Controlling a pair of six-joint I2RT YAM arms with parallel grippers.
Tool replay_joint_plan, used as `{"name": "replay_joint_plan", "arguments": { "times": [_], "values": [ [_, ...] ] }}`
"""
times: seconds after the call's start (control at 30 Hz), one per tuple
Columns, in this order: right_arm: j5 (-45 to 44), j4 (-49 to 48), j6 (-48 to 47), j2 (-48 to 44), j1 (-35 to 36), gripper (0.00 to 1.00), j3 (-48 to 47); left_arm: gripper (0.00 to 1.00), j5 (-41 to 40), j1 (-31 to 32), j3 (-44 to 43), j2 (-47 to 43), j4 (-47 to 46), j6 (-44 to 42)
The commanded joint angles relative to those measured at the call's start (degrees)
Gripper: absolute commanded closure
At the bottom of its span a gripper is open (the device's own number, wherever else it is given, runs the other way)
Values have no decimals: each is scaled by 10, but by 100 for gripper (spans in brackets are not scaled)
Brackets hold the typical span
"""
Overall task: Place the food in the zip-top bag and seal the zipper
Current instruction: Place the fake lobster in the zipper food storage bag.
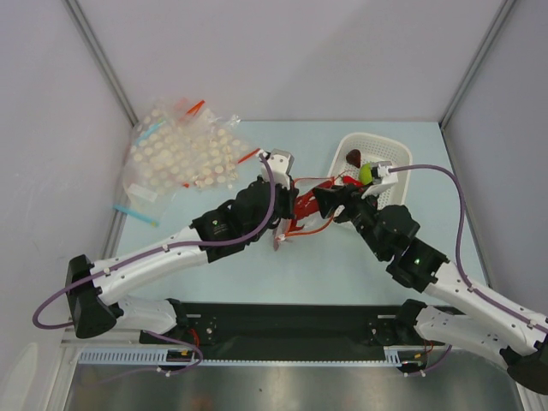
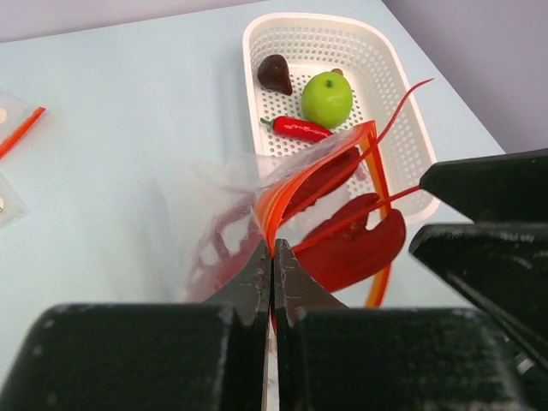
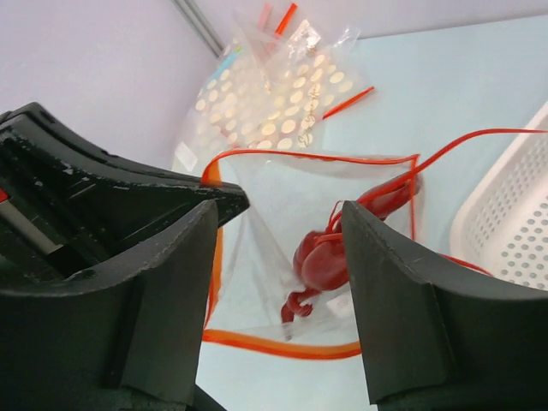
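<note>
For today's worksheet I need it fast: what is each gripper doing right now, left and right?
Left gripper: closed, pinching the zip-top bag at its red zipper.
Right gripper: open, holding nothing.

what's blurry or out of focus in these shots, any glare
Left wrist view: the left hand is dark and soft up close, the basket is sharp. Right wrist view: the right hand blurs in the foreground, the lobster in the bag stays clear. Top view: even light, no strong glare on the table.
</note>
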State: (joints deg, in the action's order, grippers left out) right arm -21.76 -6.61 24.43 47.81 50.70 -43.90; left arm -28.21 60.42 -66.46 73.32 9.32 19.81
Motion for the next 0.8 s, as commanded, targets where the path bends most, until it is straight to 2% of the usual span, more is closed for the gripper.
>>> {"name": "replay_joint_plan", "arguments": {
  "times": [0.0,0.13,0.3,0.37,0.57,0.6,0.77],
  "values": [
    [-16,18,-7,-10,-18,37,-6,100,-20,3,-4,-20,-26,-12],
    [8,45,5,-12,-53,37,-11,100,-34,3,-10,-16,-18,-14],
    [68,60,19,-11,-95,26,-12,100,-59,2,-9,-17,-8,-17],
    [87,59,23,-11,-108,26,-11,100,-62,2,-10,-19,-7,-18],
    [122,48,26,2,-118,40,-4,100,-101,3,-10,-24,7,-12],
    [125,42,29,8,-118,46,-3,100,-106,2,-11,-25,10,-7],
    [150,32,34,33,-117,46,-2,100,-139,2,-15,-27,27,0]
  ]
}}
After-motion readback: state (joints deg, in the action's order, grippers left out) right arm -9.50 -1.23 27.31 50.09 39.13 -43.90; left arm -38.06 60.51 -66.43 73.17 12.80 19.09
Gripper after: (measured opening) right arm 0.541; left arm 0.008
